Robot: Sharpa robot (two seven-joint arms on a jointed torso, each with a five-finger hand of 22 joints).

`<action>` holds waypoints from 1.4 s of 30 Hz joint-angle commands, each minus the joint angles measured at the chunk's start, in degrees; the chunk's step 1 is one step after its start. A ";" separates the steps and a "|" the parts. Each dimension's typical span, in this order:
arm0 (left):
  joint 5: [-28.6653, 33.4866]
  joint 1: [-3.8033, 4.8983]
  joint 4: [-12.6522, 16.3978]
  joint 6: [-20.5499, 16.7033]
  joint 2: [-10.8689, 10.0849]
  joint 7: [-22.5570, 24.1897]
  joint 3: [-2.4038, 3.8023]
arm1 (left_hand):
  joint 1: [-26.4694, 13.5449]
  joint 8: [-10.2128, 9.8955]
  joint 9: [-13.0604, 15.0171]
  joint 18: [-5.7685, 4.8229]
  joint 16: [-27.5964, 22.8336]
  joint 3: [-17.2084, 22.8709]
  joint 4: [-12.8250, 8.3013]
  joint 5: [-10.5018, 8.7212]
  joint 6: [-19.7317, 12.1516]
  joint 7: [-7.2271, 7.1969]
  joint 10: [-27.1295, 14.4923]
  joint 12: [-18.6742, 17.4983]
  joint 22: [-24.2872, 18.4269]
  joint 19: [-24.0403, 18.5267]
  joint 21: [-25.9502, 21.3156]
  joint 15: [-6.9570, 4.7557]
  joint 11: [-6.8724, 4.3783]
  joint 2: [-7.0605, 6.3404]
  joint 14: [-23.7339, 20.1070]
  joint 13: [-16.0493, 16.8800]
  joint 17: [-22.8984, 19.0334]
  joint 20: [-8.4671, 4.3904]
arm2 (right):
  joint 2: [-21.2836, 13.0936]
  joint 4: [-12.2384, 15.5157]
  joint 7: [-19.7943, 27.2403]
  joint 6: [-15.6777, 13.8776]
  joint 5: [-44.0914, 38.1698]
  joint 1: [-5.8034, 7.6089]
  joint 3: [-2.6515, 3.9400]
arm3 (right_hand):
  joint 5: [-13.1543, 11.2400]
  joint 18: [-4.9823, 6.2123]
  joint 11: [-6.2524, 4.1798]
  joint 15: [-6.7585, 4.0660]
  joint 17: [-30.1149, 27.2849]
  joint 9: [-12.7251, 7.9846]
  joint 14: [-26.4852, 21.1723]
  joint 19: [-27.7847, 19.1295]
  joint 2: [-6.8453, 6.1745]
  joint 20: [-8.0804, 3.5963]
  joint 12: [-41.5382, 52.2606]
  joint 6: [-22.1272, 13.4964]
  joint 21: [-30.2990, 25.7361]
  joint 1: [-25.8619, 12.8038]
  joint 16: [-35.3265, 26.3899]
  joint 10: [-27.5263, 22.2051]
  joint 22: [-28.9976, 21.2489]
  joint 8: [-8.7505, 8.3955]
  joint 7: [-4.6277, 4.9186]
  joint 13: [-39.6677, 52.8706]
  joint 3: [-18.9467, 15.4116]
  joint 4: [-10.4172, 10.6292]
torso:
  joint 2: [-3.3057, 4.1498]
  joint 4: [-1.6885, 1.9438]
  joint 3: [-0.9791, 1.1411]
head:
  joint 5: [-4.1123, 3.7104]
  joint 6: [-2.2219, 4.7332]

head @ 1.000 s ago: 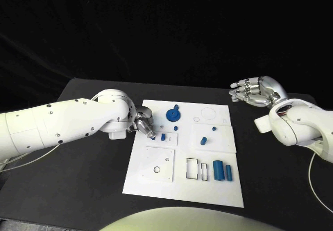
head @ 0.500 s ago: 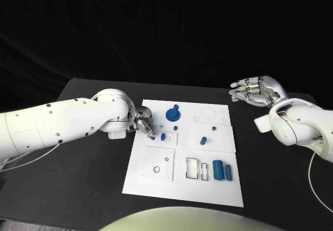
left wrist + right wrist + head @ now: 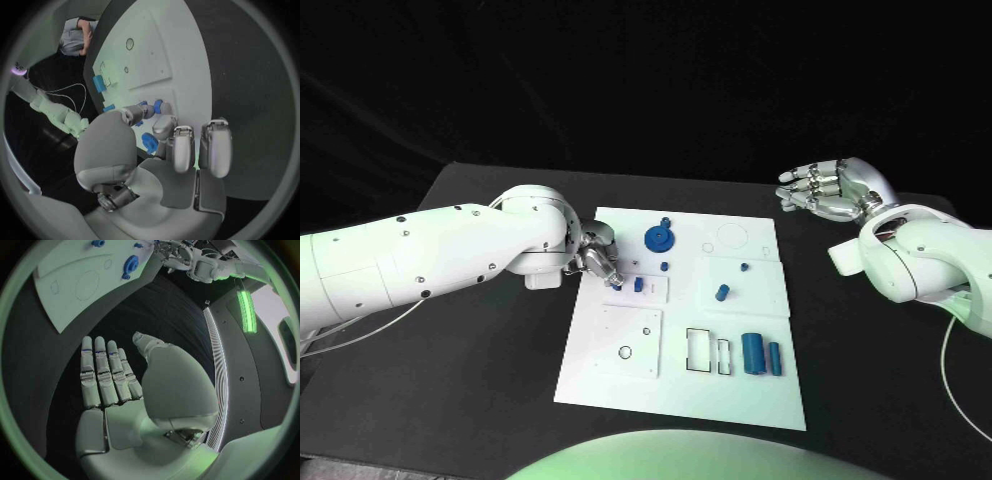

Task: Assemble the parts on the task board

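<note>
The white task board (image 3: pixel 678 392) lies in the middle of the black table. My left hand (image 3: pixel 594 261) is at the board's left edge, thumb and a finger pinching a small blue part (image 3: pixel 617 286) over a small raised plate (image 3: pixel 651 291). In the left wrist view the same blue part (image 3: pixel 155 106) sits between the fingertips (image 3: pixel 164 123) above the board (image 3: pixel 156 60). Another small blue piece (image 3: pixel 639 284) stands on that plate. My right hand (image 3: pixel 826 189) is raised off the board's far right corner, fingers apart and holding nothing; the right wrist view shows the right hand (image 3: pixel 109 375) the same way.
A round blue part (image 3: pixel 659 238) lies near the board's far left, also visible as the round part (image 3: pixel 130 263). Small blue pieces (image 3: pixel 723 292) sit mid-board. Two blue cylinders (image 3: pixel 762 354) lie beside rectangular slots (image 3: pixel 708 351). A square plate with a hole (image 3: pixel 626 340) is near the front left.
</note>
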 commanded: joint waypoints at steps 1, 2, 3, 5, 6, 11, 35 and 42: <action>0.36 -0.18 -0.06 1.36 0.10 -0.48 -0.16 | -0.52 0.06 -0.19 -0.38 0.19 -1.39 0.79 -0.33 1.70 -1.40 0.46 0.30 7.58 2.38 0.36 -0.46 -0.12 0.22 5.96 0.17 15.09 -0.44 | -0.02 0.12 0.41 0.24 -0.16 -0.03 0.00 | 0.30 0.29 0.37 0.41 -0.05 -0.05 0.13 -0.10 0.11 0.20 -0.36 -0.27 -0.26 -0.47 -0.23 0.01 -0.05 -0.29 1.84 -0.06 -0.26 0.03 | 0.01 0.03 -0.01 | -0.02 -0.13; 0.36 -0.18 -0.08 1.33 0.11 -0.48 -0.16 | -0.58 0.05 -0.25 -0.39 0.19 -1.73 0.99 -0.33 1.75 -1.41 0.47 0.31 7.60 2.39 0.37 -0.46 -0.12 0.26 5.96 0.21 15.09 -0.45 | -0.03 0.12 0.41 0.24 -0.16 -0.03 0.00 | 0.30 0.29 0.37 0.41 -0.05 -0.05 0.13 -0.10 0.11 0.20 -0.36 -0.27 -0.26 -0.47 -0.23 0.01 -0.05 -0.29 1.84 -0.06 -0.26 0.03 | 0.01 0.03 0.00 | -0.02 -0.13; 0.36 -0.18 -0.11 1.31 0.11 -0.48 -0.16 | -0.66 0.02 -0.33 -0.39 0.19 -2.21 1.28 -0.32 1.81 -1.42 0.49 0.34 7.61 2.39 0.37 -0.47 -0.13 0.30 5.96 0.28 15.09 -0.47 | -0.04 0.13 0.41 0.24 -0.16 -0.03 0.00 | 0.30 0.29 0.37 0.41 -0.05 -0.05 0.13 -0.10 0.11 0.20 -0.36 -0.27 -0.26 -0.47 -0.23 0.01 -0.05 -0.29 1.84 -0.06 -0.26 0.03 | 0.00 0.02 0.00 | -0.01 -0.20; 0.35 -0.18 -0.16 1.21 0.12 -0.48 -0.16 | -0.70 0.00 -0.40 -0.39 0.19 -2.57 1.53 -0.31 1.86 -1.43 0.49 0.33 7.60 2.39 0.36 -0.48 -0.14 0.37 5.96 0.30 15.09 -0.48 | -0.05 0.13 0.40 0.24 -0.16 -0.03 0.00 | 0.30 0.29 0.37 0.41 -0.05 -0.05 0.13 -0.10 0.11 0.20 -0.36 -0.27 -0.26 -0.47 -0.23 0.01 -0.05 -0.29 1.84 -0.06 -0.26 0.03 | -0.01 0.01 -0.02 | -0.03 -0.13; 0.35 -0.18 -0.20 1.16 0.12 -0.48 -0.16 | -0.76 -0.02 -0.45 -0.40 0.19 -2.85 1.75 -0.30 1.90 -1.43 0.48 0.32 7.67 2.42 0.40 -0.49 -0.14 0.45 5.96 0.30 15.09 -0.48 | -0.05 0.13 0.40 0.24 -0.16 -0.03 0.00 | 0.30 0.29 0.37 0.41 -0.05 -0.05 0.13 -0.10 0.11 0.20 -0.36 -0.27 -0.26 -0.47 -0.23 0.01 -0.05 -0.29 1.84 -0.06 -0.26 0.03 | -0.01 0.02 -0.02 | -0.04 -0.13; 0.33 -0.18 -0.38 0.90 0.14 -0.49 -0.16 | -0.97 -0.06 -0.64 -0.42 0.19 -3.87 2.65 -0.26 2.06 -1.44 0.55 0.40 7.76 2.46 0.44 -0.49 -0.15 0.75 5.96 0.49 15.09 -0.50 | -0.07 0.13 0.41 0.22 -0.16 -0.03 0.00 | 0.29 0.29 0.40 0.44 -0.13 -0.09 0.11 -0.14 0.13 0.23 -0.42 -0.28 -0.25 -0.51 -0.30 -0.02 -0.15 -0.34 1.88 -0.06 -0.32 0.00 | -0.02 0.00 0.00 | -0.06 -0.15; 0.31 -0.18 -1.24 1.78 0.32 -0.57 -0.16 | -2.35 -0.16 -1.43 -0.46 0.19 -10.94 5.68 -0.42 2.58 -1.36 0.58 0.37 7.97 2.54 0.50 -0.44 -0.07 0.98 5.96 0.81 15.09 -0.48 | -0.20 0.19 0.26 0.34 -0.15 -0.03 0.00 | 0.24 0.28 0.51 0.55 -0.37 -0.19 -0.02 -0.33 0.18 0.33 -0.61 -0.36 -0.27 -0.71 -0.57 -0.14 -0.48 -0.50 2.01 -0.06 -0.56 -0.03 | 0.00 0.01 0.01 | -0.14 -0.32; 0.27 -0.18 -1.40 1.39 0.29 -0.58 -0.16 | -3.25 -0.23 -1.64 -0.49 0.19 -12.60 5.78 -0.37 2.71 -1.34 0.63 0.43 8.09 2.59 0.56 -0.43 -0.04 1.49 5.96 0.99 15.09 -0.46 | -0.24 0.20 0.28 0.32 -0.15 -0.03 0.00 | 0.24 0.28 0.51 0.55 -0.37 -0.19 -0.02 -0.33 0.18 0.33 -0.61 -0.36 -0.27 -0.71 -0.57 -0.14 -0.48 -0.50 2.01 -0.06 -0.56 -0.03 | 0.01 0.03 -0.04 | -0.12 -0.31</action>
